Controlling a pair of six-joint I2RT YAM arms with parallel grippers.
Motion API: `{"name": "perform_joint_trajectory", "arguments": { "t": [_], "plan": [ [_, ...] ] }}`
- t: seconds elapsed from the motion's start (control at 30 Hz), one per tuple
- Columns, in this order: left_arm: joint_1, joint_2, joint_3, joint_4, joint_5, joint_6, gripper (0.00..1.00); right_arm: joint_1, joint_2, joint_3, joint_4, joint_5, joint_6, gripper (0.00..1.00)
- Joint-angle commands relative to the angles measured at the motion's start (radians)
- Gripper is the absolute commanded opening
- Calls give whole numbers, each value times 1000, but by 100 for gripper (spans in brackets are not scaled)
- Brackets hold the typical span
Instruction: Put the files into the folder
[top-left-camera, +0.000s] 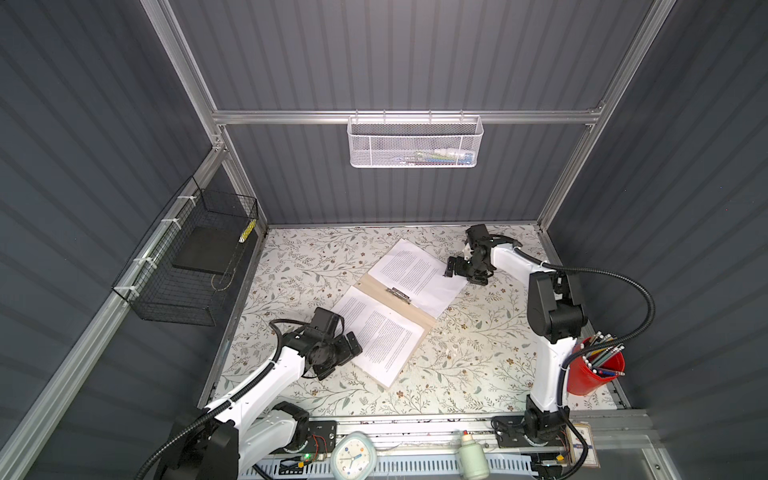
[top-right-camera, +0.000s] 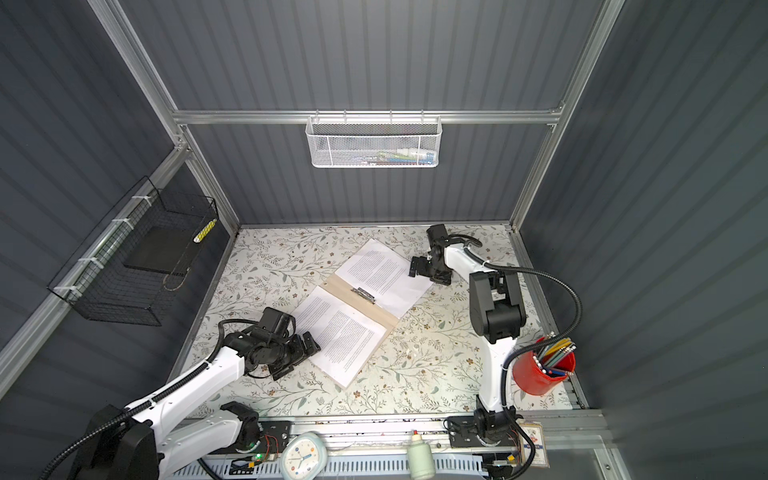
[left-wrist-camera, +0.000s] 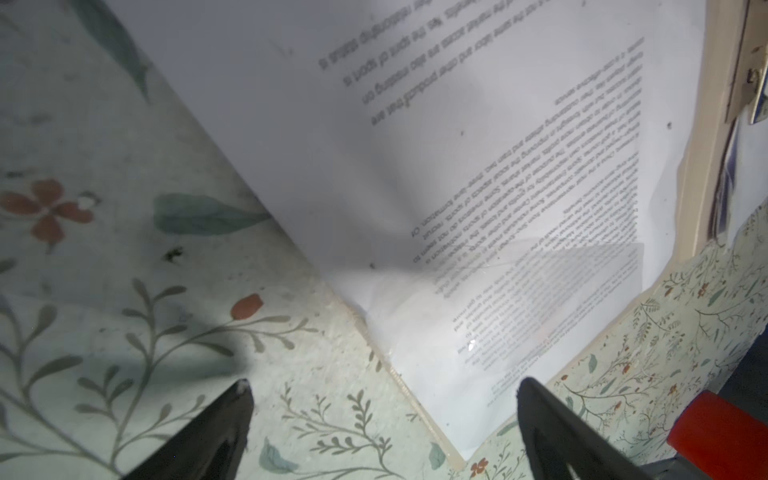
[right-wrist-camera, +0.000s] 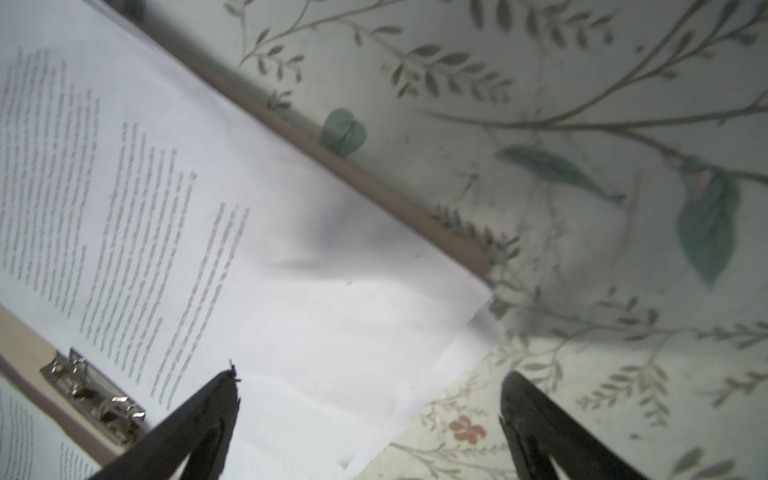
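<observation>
Jaws gaped wide on both sides, nothing pinched in either. The left gripper (left-wrist-camera: 384, 386) hung low by the near-left corner of the folder (top-left-camera: 419, 313), its arm stretched long and low from the front rail, while the right gripper (right-wrist-camera: 370, 376) tipped down at the far right edge of the sheets, forearm slanting in from a high-bent elbow. And the folder lay open, slantwise mid-table (top-left-camera: 478, 357), the files (top-left-camera: 415, 270) resting on both its halves, metal clip (top-left-camera: 399, 294) at the spine.
</observation>
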Motion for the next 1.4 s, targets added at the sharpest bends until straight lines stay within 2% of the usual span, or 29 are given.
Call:
{"name": "perform_joint_trajectory", "arguments": {
  "t": [0.0,0.17,0.3,0.47,0.53,0.63,0.87,0.97,1.13,1.27,1.37],
  "plan": [
    [1,-29,-49,116,-4,-89,100,-30,73,108,-103,-9,-35,99],
    [1,17,-104,216,-6,-115,100,-58,129,190,-89,-76,-11,99],
    [1,48,-166,345,-4,-157,100,-69,232,317,-147,-202,-4,99],
    [1,57,-209,477,-11,-181,100,-67,266,318,-131,-327,18,96],
    [1,46,-202,534,-10,-166,100,-64,275,316,-158,-342,14,94],
    [0,-4,-154,533,-12,-106,100,-57,230,222,-122,-372,11,92],
    [-1,-119,103,282,-12,121,100,-32,45,-93,-2,-357,36,90],
    [-1,-134,198,261,29,173,100,-13,-24,-214,57,-364,59,90],
    [-42,24,405,317,168,242,100,33,-145,-393,167,-356,134,90],
    [-121,248,579,395,222,293,100,98,-244,-480,287,-361,264,93],
    [-219,445,705,460,222,312,100,101,-336,-508,287,-237,319,99]
  ]
}}
